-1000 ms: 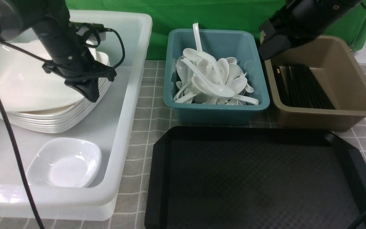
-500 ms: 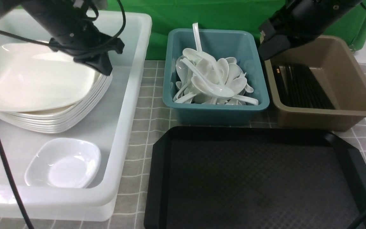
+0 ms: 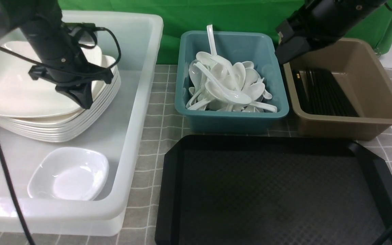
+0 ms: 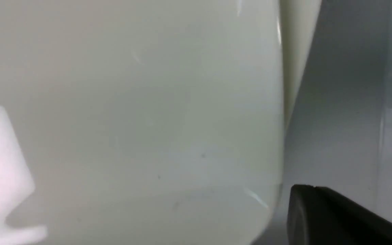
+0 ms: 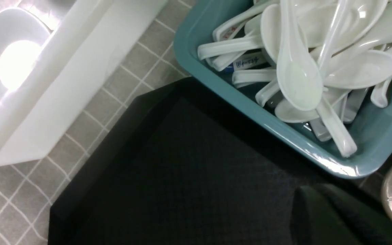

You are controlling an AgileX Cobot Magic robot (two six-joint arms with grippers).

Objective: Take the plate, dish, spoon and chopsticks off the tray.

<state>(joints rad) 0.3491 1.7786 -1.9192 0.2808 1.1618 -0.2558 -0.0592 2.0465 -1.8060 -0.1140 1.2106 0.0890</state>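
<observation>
A black tray (image 3: 277, 190) is lying at the near right of a grey checked tablecloth (image 3: 162, 115), and its textured surface is carrying nothing.

To the left, a large white bin (image 3: 128, 143) is holding a stack of square white plates (image 3: 29, 102) at its far end and a small white dish (image 3: 68, 175) at its near end. The left gripper (image 3: 80, 97) is hanging over the right edge of the top plate, its dark fingers pinched together and gripping nothing that can be seen. In the left wrist view the plate's glossy surface (image 4: 131, 119) is filling about the left two thirds of the picture, with one dark fingertip (image 4: 335, 217) showing at a corner.

Beyond the tray, in the middle, a teal bin (image 3: 231, 119) is holding a heap of white soup spoons (image 3: 228, 86), one handle standing up against the far wall. To its right, a brown bin (image 3: 369, 119) is holding a bundle of black chopsticks (image 3: 325, 93) lying along its left side.

The right gripper (image 3: 293, 47) is hovering above the gap between the teal and brown bins, at their far end. Its fingers are closed and it is carrying nothing. The right wrist view is looking down on the spoons (image 5: 301, 61), the teal bin's rim (image 5: 250, 112) and the tray's far left corner (image 5: 168, 163).
</observation>
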